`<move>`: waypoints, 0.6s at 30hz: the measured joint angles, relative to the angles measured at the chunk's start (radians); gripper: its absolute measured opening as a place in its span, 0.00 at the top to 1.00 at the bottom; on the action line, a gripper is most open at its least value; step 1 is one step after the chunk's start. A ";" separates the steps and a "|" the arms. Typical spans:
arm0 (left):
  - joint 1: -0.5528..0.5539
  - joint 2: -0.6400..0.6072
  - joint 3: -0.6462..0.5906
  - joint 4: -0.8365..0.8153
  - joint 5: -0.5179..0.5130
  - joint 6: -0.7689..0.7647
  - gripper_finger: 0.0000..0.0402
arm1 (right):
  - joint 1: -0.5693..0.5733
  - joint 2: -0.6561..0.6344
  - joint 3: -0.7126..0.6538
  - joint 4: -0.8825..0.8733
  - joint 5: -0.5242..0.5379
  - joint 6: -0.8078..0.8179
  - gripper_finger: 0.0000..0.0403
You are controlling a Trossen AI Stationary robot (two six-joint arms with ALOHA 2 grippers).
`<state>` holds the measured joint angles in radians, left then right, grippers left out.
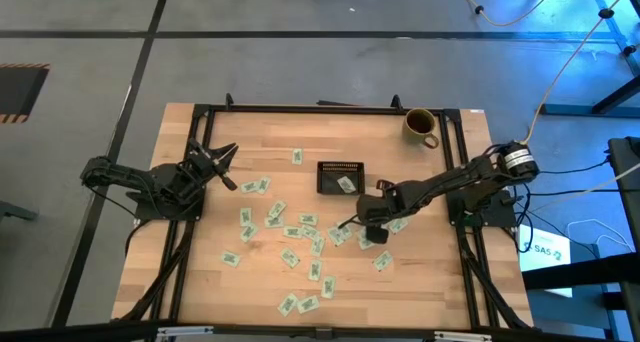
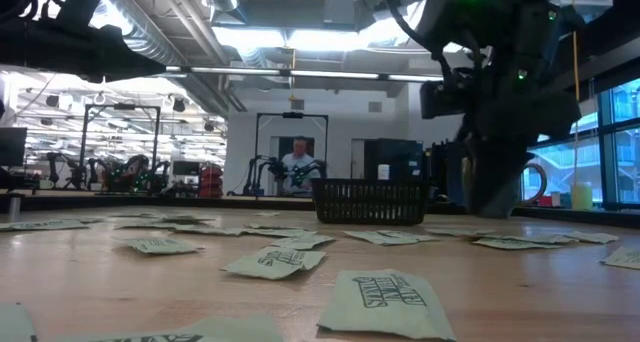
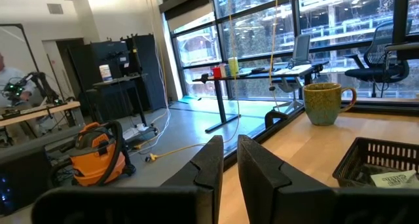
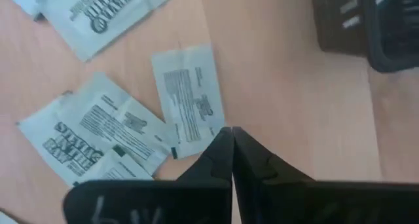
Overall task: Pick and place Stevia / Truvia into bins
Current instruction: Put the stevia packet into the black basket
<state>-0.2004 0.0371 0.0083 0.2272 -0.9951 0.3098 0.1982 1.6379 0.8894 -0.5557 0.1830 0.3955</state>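
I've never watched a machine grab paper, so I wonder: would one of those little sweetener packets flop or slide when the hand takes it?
Probably light and a bit floppy: each sweetener packet is thin paper lying nearly flat on the wooden table. It may skid when nudged, since the wood looks smooth. The right hand is shut beside one packet's corner, so pinching an edge seems hard.

Bright, even daylight from the windows [image 3: 340, 27] and glaring ceiling lights [image 2: 290, 37]; nearest packets [image 2: 385, 302] in the low view are soft, shadows faint.
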 joint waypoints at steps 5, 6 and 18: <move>0.000 0.000 0.000 0.000 0.000 0.002 0.90 | 0.004 0.003 0.000 0.081 -0.005 0.038 0.95; 0.000 0.000 0.000 0.000 0.000 0.004 0.91 | 0.004 0.003 0.000 0.082 -0.008 0.031 0.93; 0.000 0.000 0.000 0.000 0.000 0.003 0.90 | 0.011 0.005 0.002 0.062 -0.056 0.026 0.81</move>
<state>-0.2002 0.0370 0.0084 0.2272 -0.9953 0.3130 0.2090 1.6428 0.8909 -0.4939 0.1268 0.4212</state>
